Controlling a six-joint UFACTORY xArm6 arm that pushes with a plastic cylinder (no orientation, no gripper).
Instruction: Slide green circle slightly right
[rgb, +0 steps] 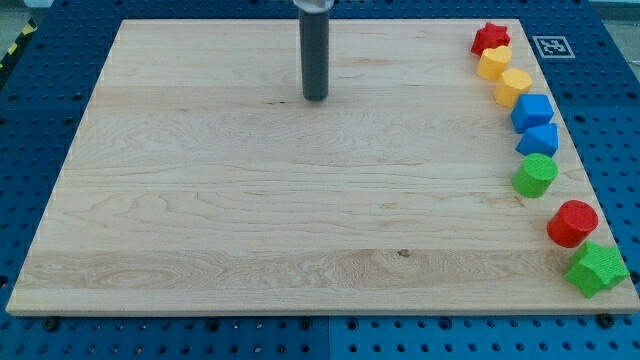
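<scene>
The green circle (535, 175) stands near the board's right edge, a little below mid height. My tip (315, 97) rests on the board at the upper middle, far to the left of the green circle and a little higher, touching no block. The rod rises straight out of the view's top.
A column of blocks runs down the right edge: red star (490, 38), yellow heart (493, 63), yellow hexagon (513, 86), two blue blocks (533, 111) (539, 139) just above the green circle, then a red circle (572, 222) and green star (597, 268) below it. A marker tag (551, 46) lies off the board's top right corner.
</scene>
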